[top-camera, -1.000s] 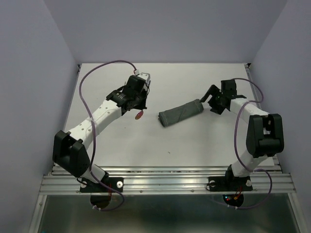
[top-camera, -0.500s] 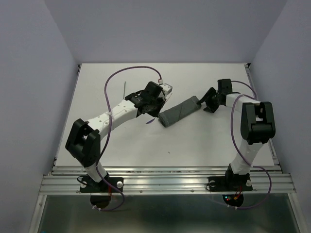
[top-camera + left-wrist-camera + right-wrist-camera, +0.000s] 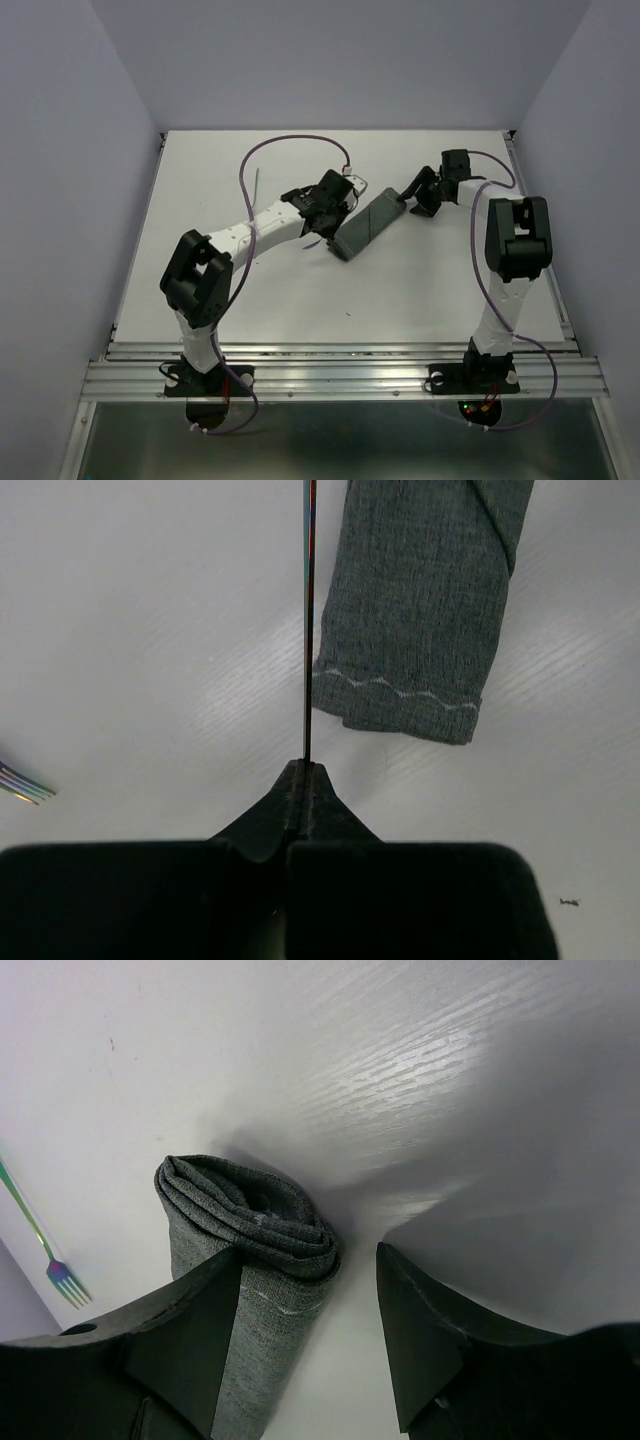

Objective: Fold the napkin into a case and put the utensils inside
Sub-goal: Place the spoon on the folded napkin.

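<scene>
The napkin, folded into a narrow dark grey case (image 3: 368, 224), lies slantwise mid-table. My left gripper (image 3: 328, 225) is at its lower-left end. In the left wrist view it (image 3: 306, 766) is shut on a thin utensil (image 3: 308, 630), the spoon seen edge-on, whose stick runs just beside the left edge of the seamed end of the case (image 3: 400, 670). The spoon's bowl is out of view. My right gripper (image 3: 409, 199) is open at the case's far end. In the right wrist view it (image 3: 310, 1255) straddles the rolled end of the case (image 3: 255, 1225).
A slim fork with iridescent tines (image 3: 62, 1275) lies on the white table left of the case. It also shows in the top view (image 3: 255, 186) and in the left wrist view (image 3: 25, 785). Purple cables arc above both arms.
My left arm has swung right with the spoon, from mid-left up to the case's near end. My right gripper has shifted left to the far end, and the case has turned steeper.
</scene>
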Robot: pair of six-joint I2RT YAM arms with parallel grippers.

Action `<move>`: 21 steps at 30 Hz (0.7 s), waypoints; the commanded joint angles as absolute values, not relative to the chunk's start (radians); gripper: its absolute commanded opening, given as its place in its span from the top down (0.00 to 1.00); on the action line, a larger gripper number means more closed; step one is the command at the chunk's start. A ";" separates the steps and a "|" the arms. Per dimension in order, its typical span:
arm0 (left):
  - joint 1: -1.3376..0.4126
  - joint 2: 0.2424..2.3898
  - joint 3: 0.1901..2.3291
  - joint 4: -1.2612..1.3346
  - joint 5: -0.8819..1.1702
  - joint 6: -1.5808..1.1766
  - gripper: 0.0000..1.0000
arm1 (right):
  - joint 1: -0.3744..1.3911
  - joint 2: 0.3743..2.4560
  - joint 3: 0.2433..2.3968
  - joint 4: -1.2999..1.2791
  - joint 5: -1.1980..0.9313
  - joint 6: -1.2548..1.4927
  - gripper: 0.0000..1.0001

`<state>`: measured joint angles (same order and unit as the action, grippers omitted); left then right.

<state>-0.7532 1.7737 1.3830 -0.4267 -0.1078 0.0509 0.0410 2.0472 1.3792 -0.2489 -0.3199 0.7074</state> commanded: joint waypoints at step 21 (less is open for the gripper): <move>-0.765 2.040 1.753 -0.568 -0.244 -0.080 1.00 | 0.060 2.074 1.566 -0.318 -0.241 0.667 0.44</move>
